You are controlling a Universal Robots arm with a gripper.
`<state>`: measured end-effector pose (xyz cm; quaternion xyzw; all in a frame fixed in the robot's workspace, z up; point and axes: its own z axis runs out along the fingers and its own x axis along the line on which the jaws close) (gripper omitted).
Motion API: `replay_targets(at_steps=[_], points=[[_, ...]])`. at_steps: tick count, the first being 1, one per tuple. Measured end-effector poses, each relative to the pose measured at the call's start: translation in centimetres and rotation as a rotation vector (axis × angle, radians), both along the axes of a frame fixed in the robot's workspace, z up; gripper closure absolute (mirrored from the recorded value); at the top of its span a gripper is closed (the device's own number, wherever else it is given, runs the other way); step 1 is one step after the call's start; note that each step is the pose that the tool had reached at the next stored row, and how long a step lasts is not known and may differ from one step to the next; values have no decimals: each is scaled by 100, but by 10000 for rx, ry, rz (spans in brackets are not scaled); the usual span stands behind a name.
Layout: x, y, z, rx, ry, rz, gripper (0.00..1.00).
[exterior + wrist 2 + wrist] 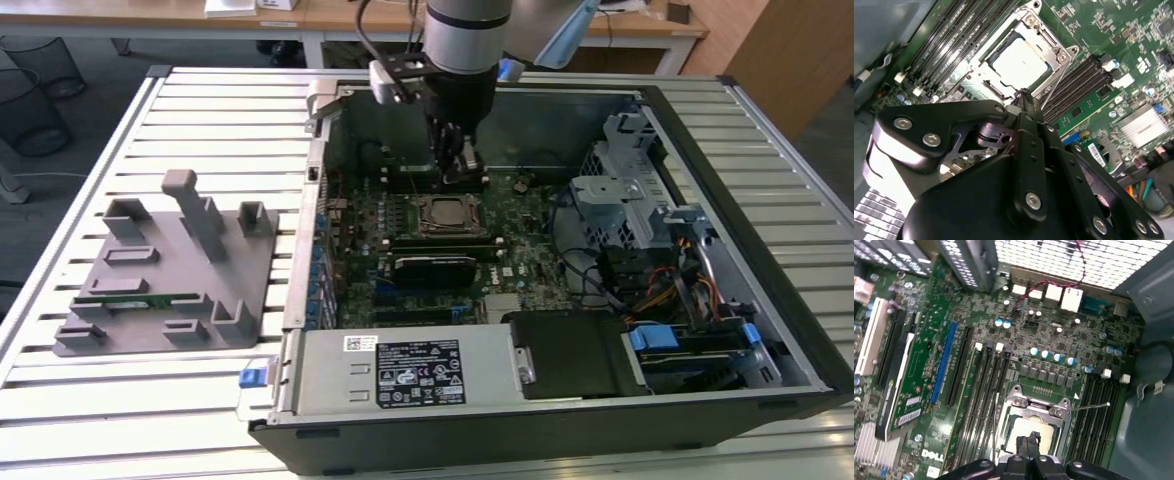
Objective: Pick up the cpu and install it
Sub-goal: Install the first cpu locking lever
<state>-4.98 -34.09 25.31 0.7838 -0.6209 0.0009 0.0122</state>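
Note:
The cpu lies flat in the motherboard socket, its silver top facing up inside the metal frame. Both wrist views show the cpu seated in that frame. My gripper hangs inside the open computer case, just above the far edge of the socket. Its fingertips are pressed together with nothing between them, close over the cpu's edge. I cannot tell whether they touch it.
A grey holder on the slatted table at the exterior view's left carries a green memory stick. Case walls, a drive cage, cables and a power supply surround the board. Memory slots flank the socket.

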Motion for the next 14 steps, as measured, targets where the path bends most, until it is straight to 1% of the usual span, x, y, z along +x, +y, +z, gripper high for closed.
replay_targets(at_steps=[3, 14], points=[[0, 0, -3, -5, 0, -440, 89], [0, 0, -11, -18, 0, -2337, 89]])
